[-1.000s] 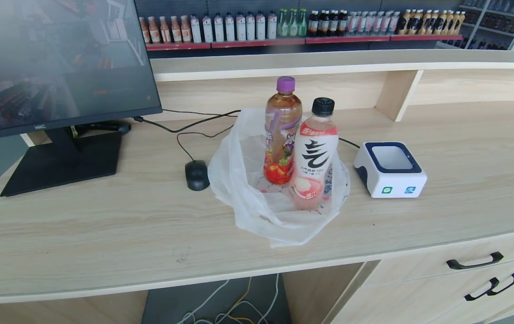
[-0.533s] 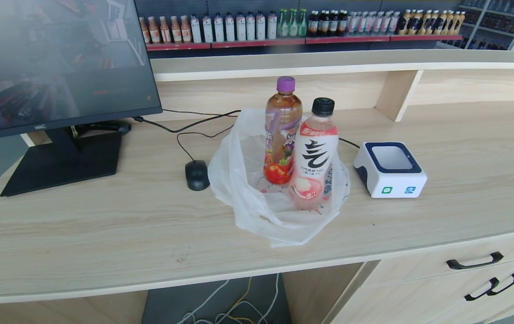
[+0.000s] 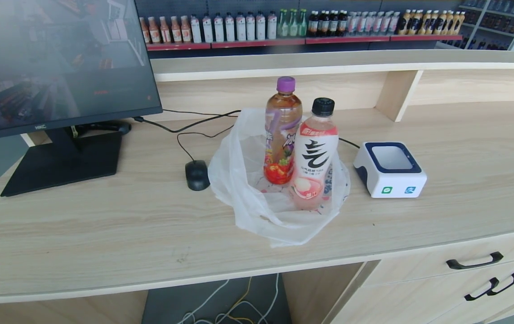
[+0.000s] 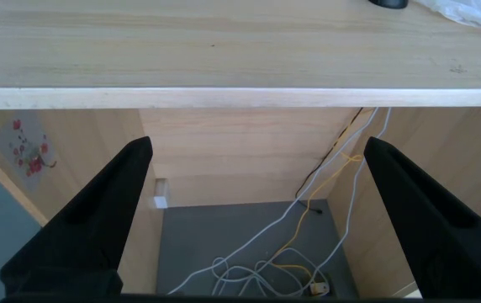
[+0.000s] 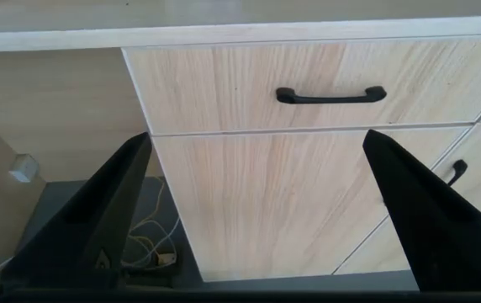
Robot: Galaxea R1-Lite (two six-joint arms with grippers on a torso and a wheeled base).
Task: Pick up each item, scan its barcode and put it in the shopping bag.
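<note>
Two bottles stand upright inside the white plastic shopping bag [image 3: 248, 202] at the middle of the wooden counter [image 3: 104, 234]. One is a purple-capped tea bottle [image 3: 283, 130]; the other, a black-capped pink drink bottle [image 3: 314, 155], stands in front and to its right. A white scanner [image 3: 389, 169] with a dark blue rim sits just right of the bag. My left gripper [image 4: 257, 219] hangs open below the counter's front edge, facing the open space under it. My right gripper [image 5: 257, 215] is open too, held low before the drawer fronts [image 5: 308, 126].
A monitor [image 3: 54, 63] on a black stand occupies the counter's left. A black mouse [image 3: 197, 174] lies left of the bag, its cable running back. A raised shelf [image 3: 351, 58] runs behind. Loose cables [image 4: 308, 244] hang under the counter. Black-handled drawers [image 3: 475, 261] sit at lower right.
</note>
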